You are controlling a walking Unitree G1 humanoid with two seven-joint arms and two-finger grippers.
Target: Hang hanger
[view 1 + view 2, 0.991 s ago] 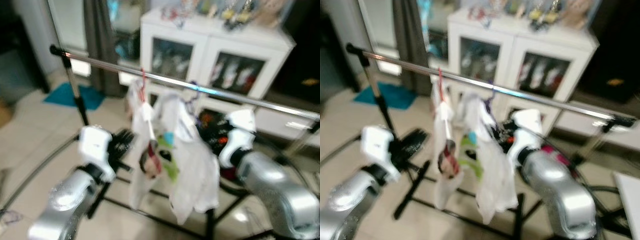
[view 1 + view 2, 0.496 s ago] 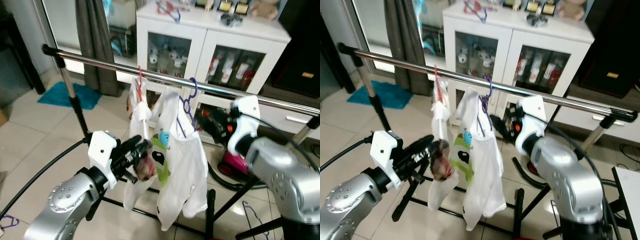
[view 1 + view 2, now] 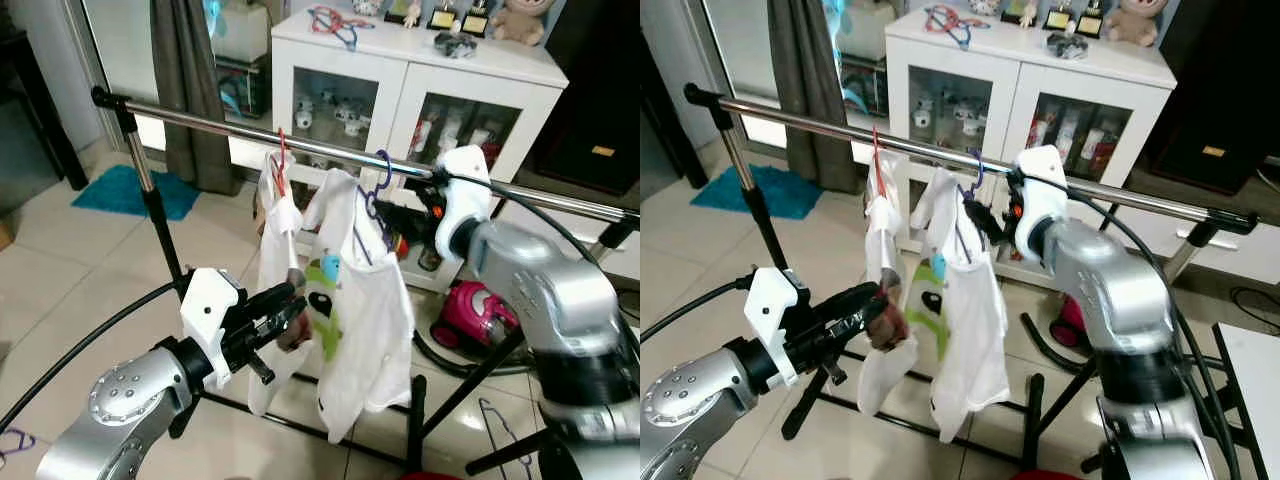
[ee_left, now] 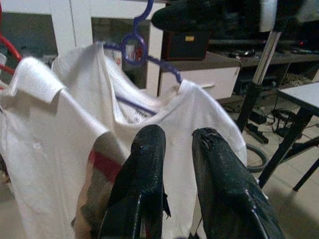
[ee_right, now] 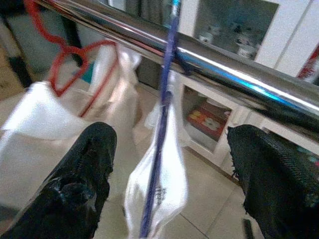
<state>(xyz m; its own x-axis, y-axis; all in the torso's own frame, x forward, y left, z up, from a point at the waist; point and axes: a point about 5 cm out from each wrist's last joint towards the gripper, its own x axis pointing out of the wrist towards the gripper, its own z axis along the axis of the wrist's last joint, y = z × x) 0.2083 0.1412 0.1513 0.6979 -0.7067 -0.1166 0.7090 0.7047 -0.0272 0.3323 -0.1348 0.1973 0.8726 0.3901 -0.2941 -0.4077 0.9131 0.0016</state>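
Glossy tiled floor [image 3: 60, 270], chrome rail [image 3: 220, 125], thin purple hanger [image 3: 378, 190], right gripper [image 5: 164, 164] jaws spread

Just beside the right gripper [image 3: 392, 218], the chrome rail [image 3: 200, 121] carries a purple hanger [image 3: 379, 186] and a red hanger [image 3: 281, 160], each bearing a white shirt.

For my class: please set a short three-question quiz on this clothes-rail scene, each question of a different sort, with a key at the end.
1. True or false: the purple hanger hooks over the metal rail.
2. Which gripper is up by the purple hanger's hook? A) left gripper B) right gripper
3. Fill in: the hanger on the rail beside the purple one is ____ in colour.

Key
1. True: its hook is over the rail, with a white shirt on it.
2. B: the open fingers straddle the hanger below the rail; the left gripper is low, against the other garment.
3. Red: the red hanger.
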